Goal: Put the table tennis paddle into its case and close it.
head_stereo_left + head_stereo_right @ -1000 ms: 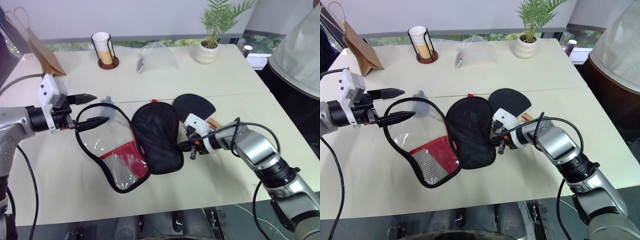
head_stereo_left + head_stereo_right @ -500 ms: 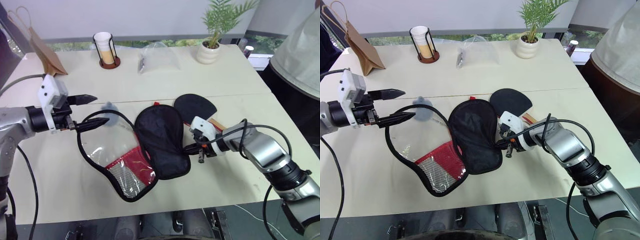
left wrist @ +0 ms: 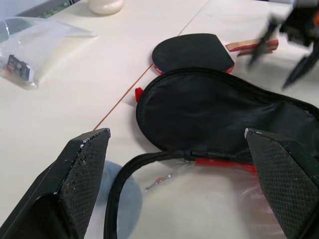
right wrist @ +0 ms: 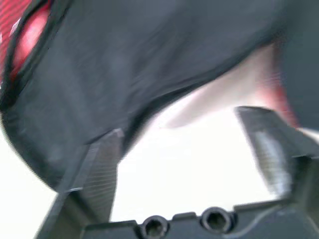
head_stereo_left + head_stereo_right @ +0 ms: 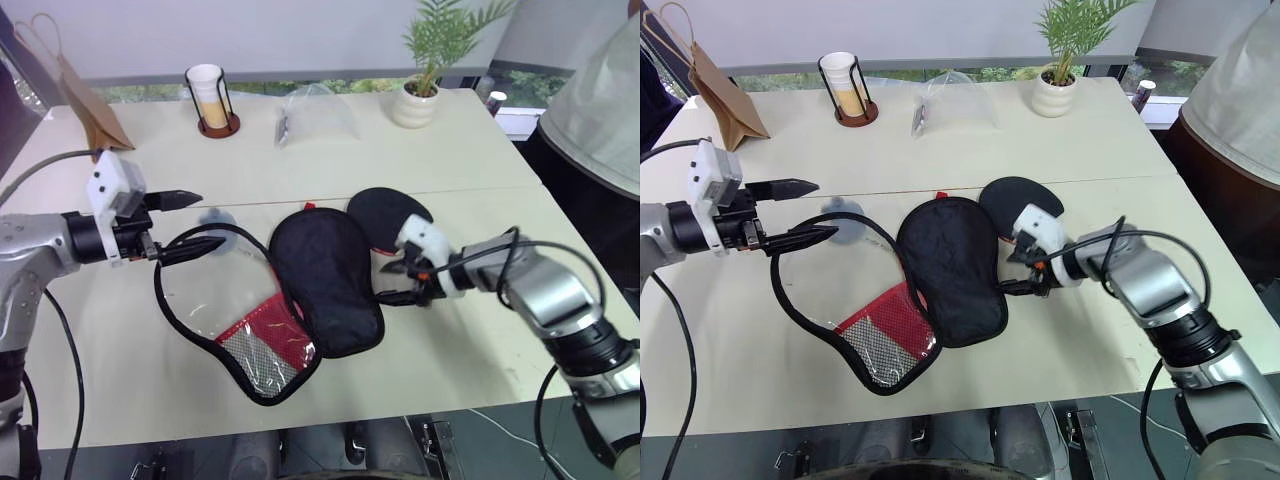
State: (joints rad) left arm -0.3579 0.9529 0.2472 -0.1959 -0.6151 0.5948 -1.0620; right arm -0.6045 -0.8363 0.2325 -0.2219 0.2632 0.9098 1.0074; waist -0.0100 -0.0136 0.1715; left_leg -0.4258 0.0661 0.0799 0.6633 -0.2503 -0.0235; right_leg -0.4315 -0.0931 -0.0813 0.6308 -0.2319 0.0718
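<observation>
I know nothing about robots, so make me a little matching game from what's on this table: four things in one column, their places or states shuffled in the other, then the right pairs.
Things:
1. table tennis paddle
2. case
3. potted plant
4. brown paper bag

Places or states:
A. lying unzipped and spread open in the middle of the table
B. at the table's far left corner
C. flat on the table, just beyond the case, outside it
D. at the far edge, towards the right

Pairs: 1-C, 2-A, 3-D, 4-B

Head stereo downward; close wrist views
</observation>
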